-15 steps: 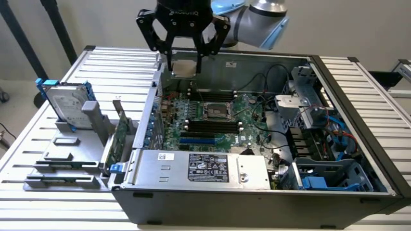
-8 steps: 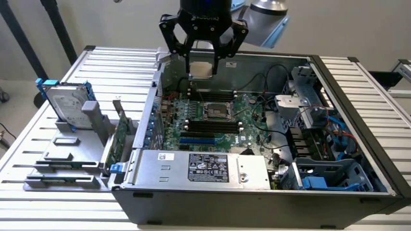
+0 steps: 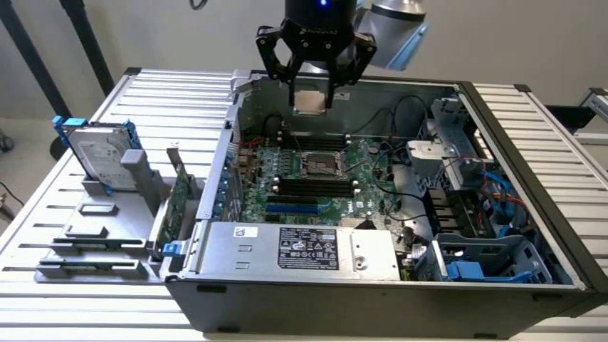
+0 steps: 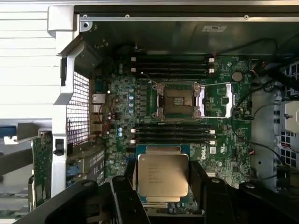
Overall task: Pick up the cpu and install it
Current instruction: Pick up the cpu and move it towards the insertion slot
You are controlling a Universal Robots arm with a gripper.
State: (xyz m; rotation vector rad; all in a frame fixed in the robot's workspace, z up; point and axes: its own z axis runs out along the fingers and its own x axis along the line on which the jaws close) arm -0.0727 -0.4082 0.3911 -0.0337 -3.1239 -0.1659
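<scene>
The end effector [image 3: 312, 105] held the cpu [image 3: 309, 100] in the air over the open computer case [image 3: 285, 303], which lay on the slatted table [image 3: 560, 149]. From the wrist view the cpu [image 4: 162, 173] lay flat between the two dark fingers [image 4: 202, 185]. They pressed on opposite edges, with the jaws standing fairly wide to span it. Its grey metal top with faint printing faced the camera, and a thin green rim showed around it. The cpu hung clear of the motherboard [image 4: 233, 116], touching nothing but the fingers. The empty socket [image 4: 178, 100] sat below it between two banks of memory slots [image 4: 173, 135], its frame apparently open. Whether the cpu stood squarely over that socket [image 3: 320, 164] could not be told. At the exterior view's left, a hard drive [image 3: 95, 153] with blue rails and a green card [image 3: 176, 206] stood in a grey rack, well apart from the work. The cpu looked light, thin and quite stiff. Its smooth lid and narrow sides probably gave little friction, so an edge grip like this one seemed right, kept level and centred. The underside and the socket's contacts were likely the delicate parts, easily damaged by tilt, sliding or a hard press.
</scene>
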